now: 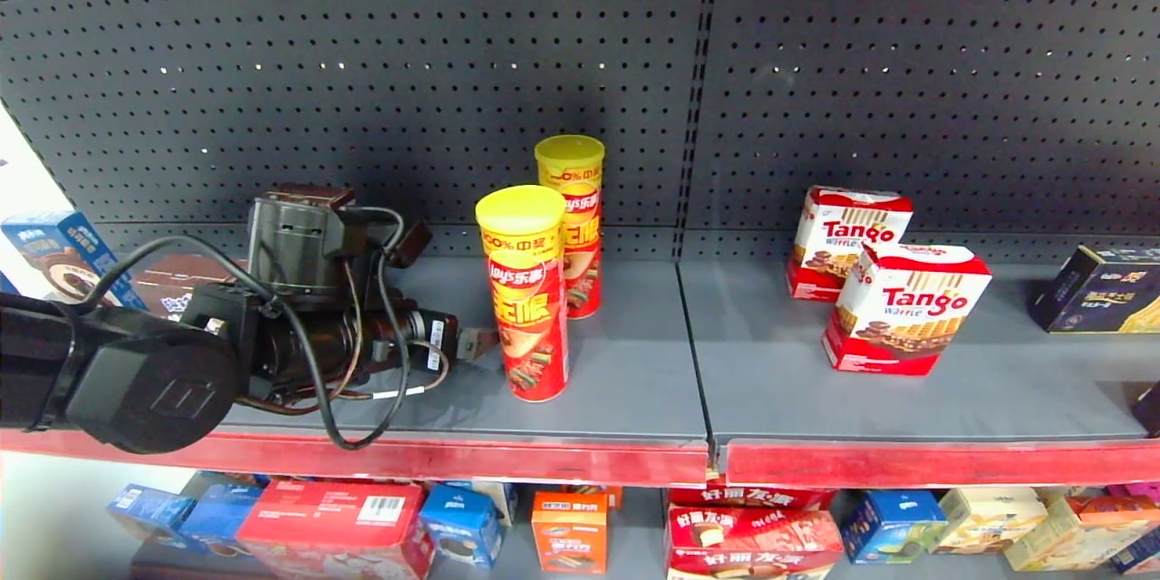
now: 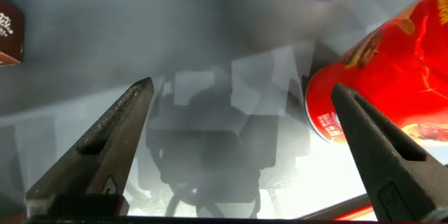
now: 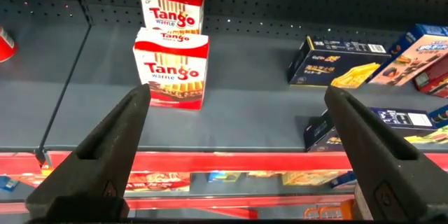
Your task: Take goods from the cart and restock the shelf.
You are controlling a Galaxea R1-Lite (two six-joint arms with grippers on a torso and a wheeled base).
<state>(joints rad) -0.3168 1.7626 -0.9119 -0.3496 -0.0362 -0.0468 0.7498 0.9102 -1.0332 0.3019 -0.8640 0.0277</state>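
Two tall red chip cans with yellow lids stand upright on the grey shelf: the front can and a second can just behind it. My left gripper reaches over the shelf's front edge and sits close beside the front can's lower part. In the left wrist view this gripper is open with nothing between its fingers, and the front can lies against one finger. My right gripper is open and empty, held off in front of the shelf facing two wafer boxes.
The wafer boxes stand on the right shelf panel, with a dark box at the far right. Blue and brown boxes sit at the far left behind my left arm. The lower shelf holds several boxes.
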